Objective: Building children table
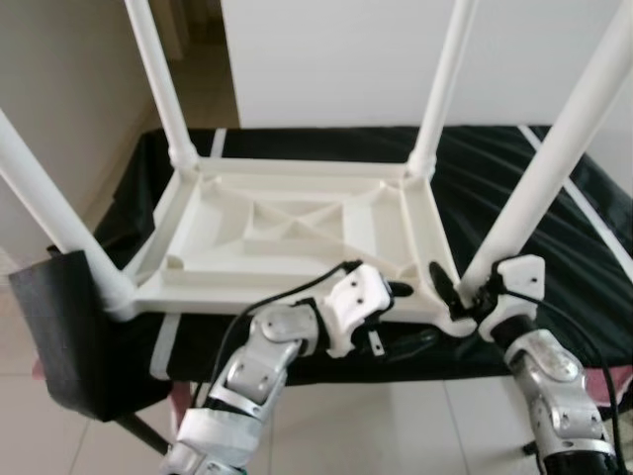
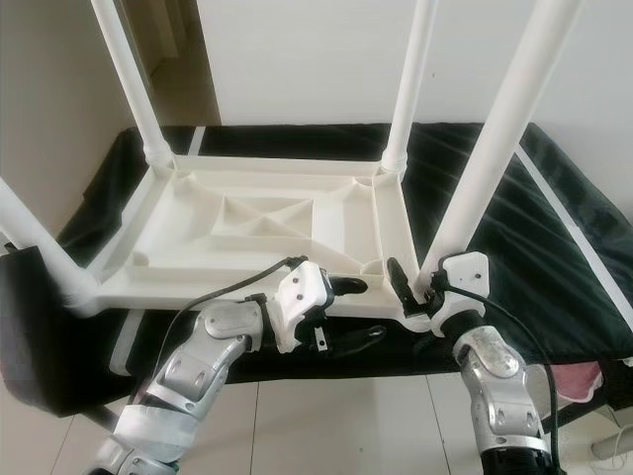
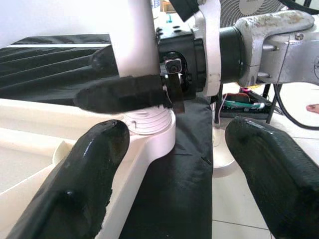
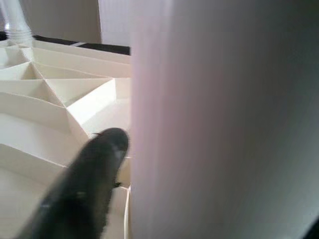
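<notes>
Soft, even daylight fills both eye views, and the white table top [image 1: 287, 237] reads slightly hazy with only faint shadows in its ribs. The black cloth [image 1: 554, 208] shows pale sheen on its folds toward 3 o'clock. Right wrist view: the near leg [image 4: 224, 119] is a washed-out, unfocused blur.

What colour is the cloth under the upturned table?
Black cloth with white stripes, clearest in the left eye view.
</notes>
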Available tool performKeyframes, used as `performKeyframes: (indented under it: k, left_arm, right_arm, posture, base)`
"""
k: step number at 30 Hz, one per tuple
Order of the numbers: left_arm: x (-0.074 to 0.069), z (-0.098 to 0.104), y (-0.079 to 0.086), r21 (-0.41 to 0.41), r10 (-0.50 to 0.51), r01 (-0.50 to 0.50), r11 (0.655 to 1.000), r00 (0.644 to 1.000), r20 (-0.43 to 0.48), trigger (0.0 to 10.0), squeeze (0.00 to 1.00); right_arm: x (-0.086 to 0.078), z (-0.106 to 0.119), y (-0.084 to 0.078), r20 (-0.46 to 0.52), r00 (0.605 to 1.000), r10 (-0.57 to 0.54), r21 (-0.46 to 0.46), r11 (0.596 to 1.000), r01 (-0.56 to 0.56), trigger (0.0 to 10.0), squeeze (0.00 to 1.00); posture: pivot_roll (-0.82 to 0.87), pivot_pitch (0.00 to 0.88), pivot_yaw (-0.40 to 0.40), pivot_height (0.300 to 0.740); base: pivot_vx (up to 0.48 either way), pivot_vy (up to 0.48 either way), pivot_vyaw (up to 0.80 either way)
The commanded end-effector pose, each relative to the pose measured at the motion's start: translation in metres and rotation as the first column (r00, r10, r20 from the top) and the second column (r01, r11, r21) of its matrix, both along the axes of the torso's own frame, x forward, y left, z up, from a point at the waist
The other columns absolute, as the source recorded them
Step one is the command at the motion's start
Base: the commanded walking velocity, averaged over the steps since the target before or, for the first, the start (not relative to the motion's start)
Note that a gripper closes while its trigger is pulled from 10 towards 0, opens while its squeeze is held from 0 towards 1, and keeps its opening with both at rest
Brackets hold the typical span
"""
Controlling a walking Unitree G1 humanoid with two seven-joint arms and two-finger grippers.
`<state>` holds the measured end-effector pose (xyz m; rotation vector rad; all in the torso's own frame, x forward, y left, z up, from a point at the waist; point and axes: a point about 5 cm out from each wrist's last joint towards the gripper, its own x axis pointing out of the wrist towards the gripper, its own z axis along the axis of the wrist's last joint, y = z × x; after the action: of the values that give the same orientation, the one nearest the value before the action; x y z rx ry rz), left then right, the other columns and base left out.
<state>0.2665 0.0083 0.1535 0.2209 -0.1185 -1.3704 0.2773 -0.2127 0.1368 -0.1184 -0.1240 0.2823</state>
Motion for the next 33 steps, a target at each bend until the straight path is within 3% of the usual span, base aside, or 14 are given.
performKeyframes:
  k: [1,2,12,13,14,15,16,17,27,33]
  left_arm:
    - [0.0,0.0,0.0,-0.004,0.019,-0.019,1.0,1.0,-0.004,10.0,0.0]
    - [0.0,0.001,0.0,-0.006,0.024,-0.024,1.0,1.0,-0.002,10.0,0.0]
    - [0.0,0.002,0.0,-0.01,0.029,-0.029,1.0,1.0,-0.003,10.0,0.0]
    - [-0.001,0.002,0.0,-0.011,0.028,-0.028,1.0,1.0,-0.003,10.0,0.0]
    - [-0.001,0.002,0.0,-0.011,0.028,-0.028,1.0,1.0,-0.003,10.0,0.0]
    - [0.0,0.002,0.0,-0.01,0.027,-0.027,1.0,1.0,-0.003,10.0,0.0]
    - [0.0,0.002,0.0,-0.01,0.027,-0.027,1.0,1.0,-0.003,10.0,0.0]
    - [0.0,0.002,0.0,-0.009,0.026,-0.026,1.0,1.0,-0.003,10.0,0.0]
    - [-0.001,0.002,-0.002,-0.008,0.016,-0.017,1.0,1.0,-0.004,10.0,0.0]
    - [-0.003,0.001,-0.004,-0.012,0.012,-0.013,1.0,1.0,-0.008,10.0,0.0]
  right_arm:
    - [0.001,-0.002,0.0,-0.004,1.0,0.011,0.001,1.0,-0.011,1.9,0.0]
    - [0.003,-0.003,-0.001,-0.015,0.999,0.03,0.007,1.0,-0.03,0.0,0.0]
    - [-0.001,-0.013,-0.003,-0.058,0.998,0.014,0.098,0.995,-0.008,0.0,0.0]
    - [-0.002,-0.015,-0.004,-0.067,0.998,0.002,0.105,0.994,0.005,1.5,0.0]
    - [-0.002,-0.015,-0.004,-0.067,0.998,0.002,0.105,0.994,0.005,1.5,0.0]
    - [-0.001,-0.016,-0.004,-0.078,0.997,-0.01,0.107,0.994,0.018,3.5,0.0]
    - [-0.001,-0.016,-0.004,-0.078,0.997,-0.01,0.107,0.994,0.018,3.5,0.0]
    - [-0.001,-0.018,-0.004,-0.089,0.996,-0.025,0.104,0.994,0.034,10.0,0.0]
    - [0.002,-0.021,-0.003,-0.121,0.976,-0.181,0.128,0.972,0.197,10.0,0.0]
    - [0.0,-0.024,0.007,-0.151,0.935,-0.32,0.147,0.928,0.341,10.0,0.0]
  posture:
    - [-0.06,0.006,0.009,0.74]
    - [-0.06,0.002,0.005,0.74]
    - [-0.07,0.0,0.008,0.74]
    - [-0.07,0.0,0.009,0.74]
    - [-0.07,0.0,0.009,0.74]
    - [-0.07,0.0,0.009,0.74]
    - [-0.07,0.0,0.009,0.74]
    - [-0.07,0.0,0.01,0.74]
    - [-0.08,0.0,0.009,0.74]
    - [-0.08,0.0,0.0,0.74]
  base:
    - [0.0,0.0,0.0]
    - [0.0,0.0,0.0]
    - [0.0,0.0,0.0]
    - [0.0,0.0,0.0]
    - [0.0,0.0,0.0]
    - [0.0,0.0,0.0]
    - [0.0,0.0,0.0]
    - [0.0,0.0,0.0]
    - [0.0,0.0,0.0]
    - [0.0,0.0,0.0]
